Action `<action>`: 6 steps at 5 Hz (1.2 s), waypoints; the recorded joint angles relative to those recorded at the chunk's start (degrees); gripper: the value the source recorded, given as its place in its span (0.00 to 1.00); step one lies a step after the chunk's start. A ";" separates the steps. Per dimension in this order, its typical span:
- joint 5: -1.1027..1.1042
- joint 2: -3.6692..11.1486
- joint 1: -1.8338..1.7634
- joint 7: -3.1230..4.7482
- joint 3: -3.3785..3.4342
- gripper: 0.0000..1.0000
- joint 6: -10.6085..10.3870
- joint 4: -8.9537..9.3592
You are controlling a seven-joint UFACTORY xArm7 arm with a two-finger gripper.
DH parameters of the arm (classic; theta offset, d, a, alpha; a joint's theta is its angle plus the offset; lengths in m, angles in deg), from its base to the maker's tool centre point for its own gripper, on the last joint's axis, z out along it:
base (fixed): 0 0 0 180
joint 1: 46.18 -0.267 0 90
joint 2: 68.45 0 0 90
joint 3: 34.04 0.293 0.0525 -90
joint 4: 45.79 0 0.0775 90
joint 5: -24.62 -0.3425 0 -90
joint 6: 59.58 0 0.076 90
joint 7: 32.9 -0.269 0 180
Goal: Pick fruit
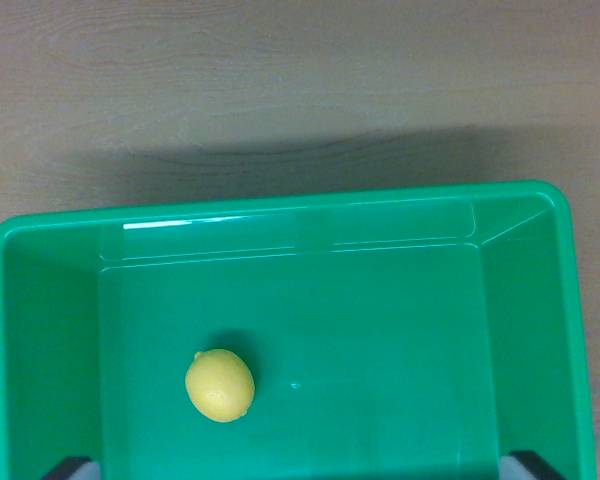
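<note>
Wrist view looking straight down into a green bin [535,330] on a light wood-grain tabletop [280,80]. One yellow lemon [220,386] lying on the bin floor, left of centre in the wrist view, well clear of every wall. Nipple end pointing up-left (small nub visible), soft shadow on its upper side. Nothing else inside the bin.

End effector [300,468] barely in frame: only two dark tips at the bottom edge, one at lower left [68,467], one at lower right [536,464]. Tips standing far apart, so spread wide, gripping nothing. Lemon sitting between the two tips laterally, nearer the left one, and just above them in the picture; no contact with either.

Bin's far rim casting a broad shadow across the tabletop beyond it. Glare streak on the far inner wall, upper left.
</note>
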 joint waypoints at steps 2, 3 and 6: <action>-0.02 0.12 -0.03 0.15 0.02 0.00 -0.34 0.25; -0.07 0.35 -0.10 0.44 0.06 0.00 -1.00 0.75; -0.13 0.68 -0.19 0.86 0.11 0.00 -1.95 1.47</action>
